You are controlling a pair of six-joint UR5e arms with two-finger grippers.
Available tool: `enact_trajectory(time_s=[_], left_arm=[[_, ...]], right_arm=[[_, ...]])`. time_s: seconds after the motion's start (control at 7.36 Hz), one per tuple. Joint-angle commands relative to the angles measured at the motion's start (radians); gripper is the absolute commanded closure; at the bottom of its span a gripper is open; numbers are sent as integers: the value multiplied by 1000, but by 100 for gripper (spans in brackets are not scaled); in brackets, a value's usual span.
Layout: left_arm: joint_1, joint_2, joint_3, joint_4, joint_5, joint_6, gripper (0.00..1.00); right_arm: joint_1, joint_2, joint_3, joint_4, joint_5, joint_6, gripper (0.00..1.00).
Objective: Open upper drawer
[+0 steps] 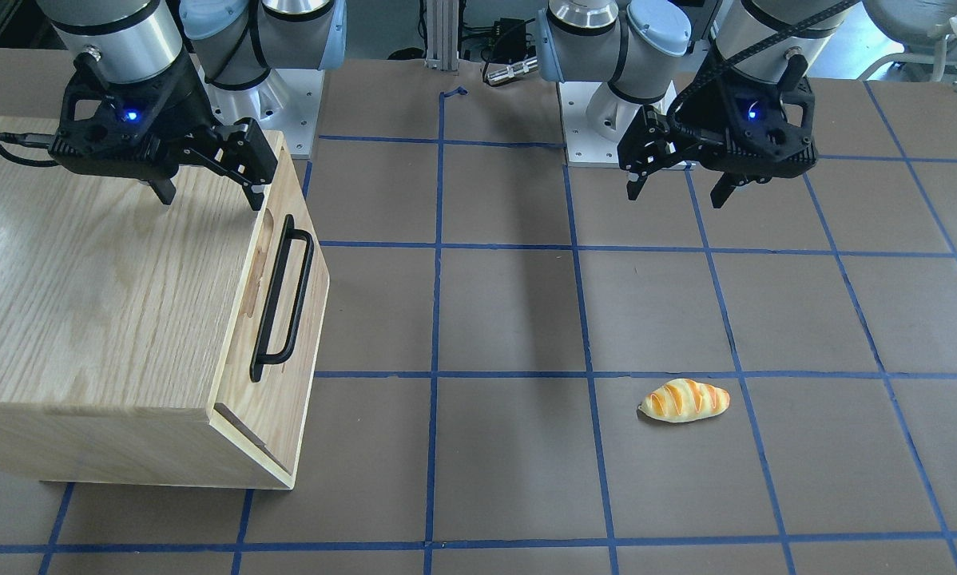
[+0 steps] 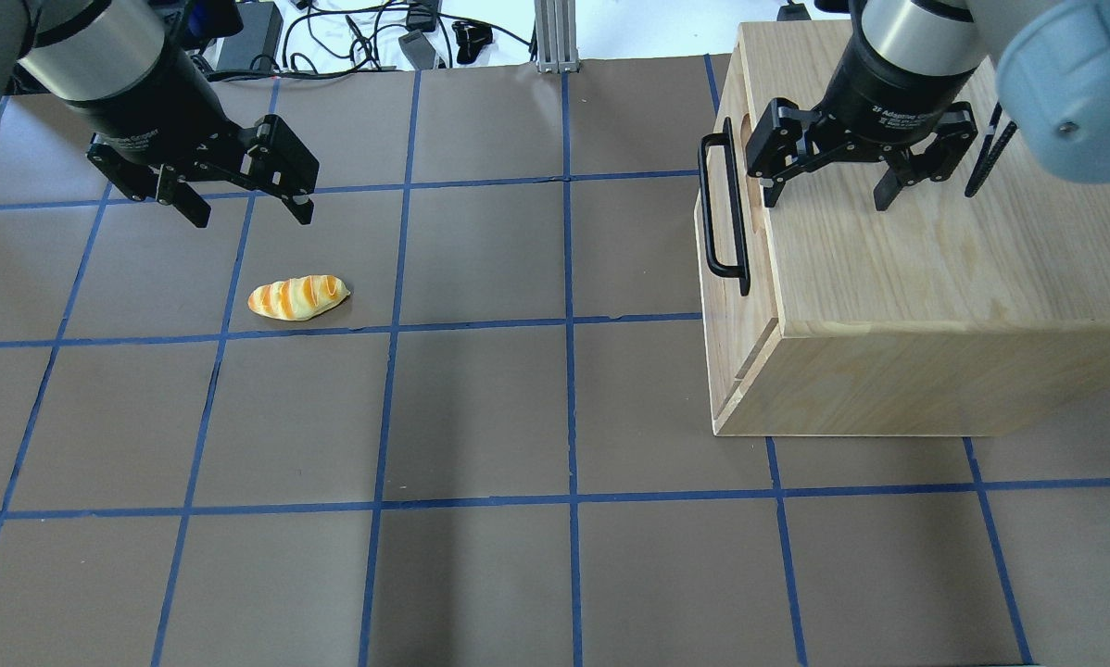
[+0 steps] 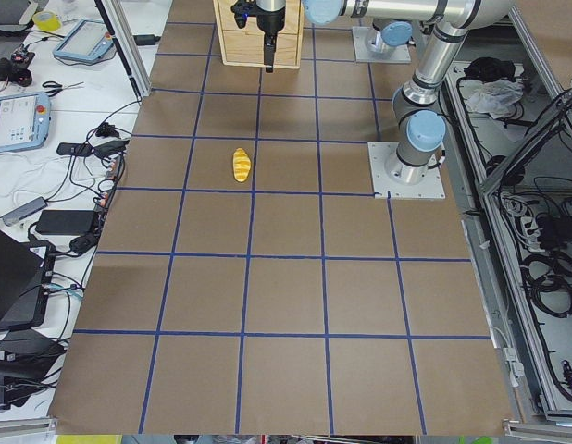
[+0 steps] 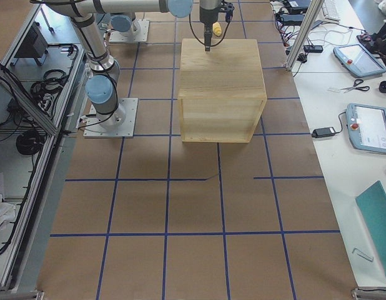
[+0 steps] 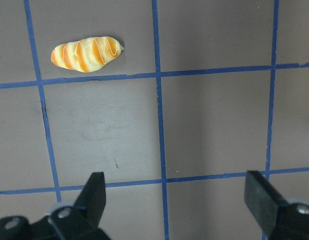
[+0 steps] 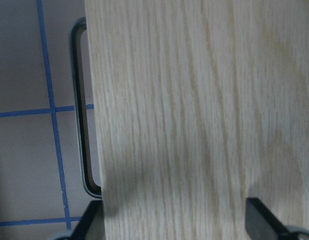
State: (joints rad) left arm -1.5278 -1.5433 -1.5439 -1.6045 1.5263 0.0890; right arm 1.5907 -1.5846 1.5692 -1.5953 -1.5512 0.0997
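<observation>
The pale-wood cabinet [image 2: 935, 269] stands on the table's right side. Its upper drawer [image 2: 745, 315] looks shut, the front flush with the cabinet. The black bar handle [image 2: 714, 208] faces the table's middle and also shows in the front view [image 1: 269, 311] and the right wrist view [image 6: 80, 110]. My right gripper [image 2: 826, 201] is open and empty. It hovers over the cabinet top [image 6: 194, 125] just behind the handle edge, touching nothing. My left gripper [image 2: 251, 218] is open and empty above the table at the far left.
A toy bread roll [image 2: 297, 297] lies on the brown paper just in front of my left gripper [image 5: 178, 200]; it also shows in the left wrist view [image 5: 84, 54]. Blue tape lines grid the table. Cables and gear lie beyond the far edge.
</observation>
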Motion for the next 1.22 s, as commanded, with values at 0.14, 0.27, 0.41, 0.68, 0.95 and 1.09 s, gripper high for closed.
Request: enact_trajectory(time_s=[0.14,0.27,0.41,0.68,0.95,1.09], left_arm=[[2,3,-1,0,2,0,0],[2,3,-2,-2,2,0,0],[2,3,-2,-2,2,0,0],[9,2,-1,-37,2,0,0],[15,-20,13,-31,0,0,0],[17,-32,14,-23,-15,-9,0]], right_arm=[[0,0,0,0,0,0,0],[0,0,0,0,0,0,0],[0,0,0,0,0,0,0],[0,0,0,0,-1,0,0],[0,0,0,0,-1,0,0],[0,0,0,0,-1,0,0]])
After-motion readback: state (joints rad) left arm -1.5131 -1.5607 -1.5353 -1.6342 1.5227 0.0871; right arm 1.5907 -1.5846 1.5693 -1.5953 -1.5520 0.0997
